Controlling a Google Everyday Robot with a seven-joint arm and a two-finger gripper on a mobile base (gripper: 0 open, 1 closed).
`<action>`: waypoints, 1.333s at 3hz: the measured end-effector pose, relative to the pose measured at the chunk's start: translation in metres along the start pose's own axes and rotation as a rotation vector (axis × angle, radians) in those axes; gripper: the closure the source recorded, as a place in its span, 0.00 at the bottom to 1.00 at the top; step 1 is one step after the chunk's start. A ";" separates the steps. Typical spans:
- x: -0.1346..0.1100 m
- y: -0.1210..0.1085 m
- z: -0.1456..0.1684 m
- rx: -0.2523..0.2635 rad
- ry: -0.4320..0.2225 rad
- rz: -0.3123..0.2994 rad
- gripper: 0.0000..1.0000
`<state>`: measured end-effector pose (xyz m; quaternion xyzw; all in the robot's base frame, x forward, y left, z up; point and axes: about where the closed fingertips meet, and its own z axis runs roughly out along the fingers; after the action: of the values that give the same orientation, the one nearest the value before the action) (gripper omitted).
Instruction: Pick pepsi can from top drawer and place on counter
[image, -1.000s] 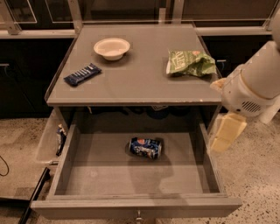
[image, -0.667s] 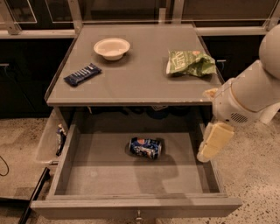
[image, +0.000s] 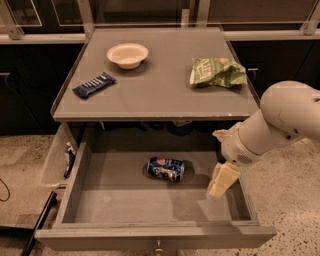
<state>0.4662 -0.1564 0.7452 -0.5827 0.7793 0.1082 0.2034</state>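
While the pepsi can (image: 166, 169) lies on its side where it was, mid-floor of the open top drawer (image: 125, 202), the gripper (image: 216, 191) has come leftward and down over the drawer's right part, apart from the can. It carries nothing. It stands fully open.

You're in an office kitchenette, I'd say: speckled floor (image: 295, 200), dark cabinets (image: 30, 85), bowl (image: 128, 54) and chip bag (image: 217, 72) on the counter (image: 160, 95); gripper (image: 220, 184) over the top drawer (image: 130, 200), right side.
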 end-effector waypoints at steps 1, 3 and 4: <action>-0.001 0.001 0.002 0.004 -0.006 -0.001 0.00; 0.000 -0.022 0.064 -0.008 -0.143 0.077 0.00; -0.005 -0.032 0.094 -0.013 -0.195 0.093 0.00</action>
<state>0.5158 -0.1237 0.6652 -0.5340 0.7812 0.1788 0.2695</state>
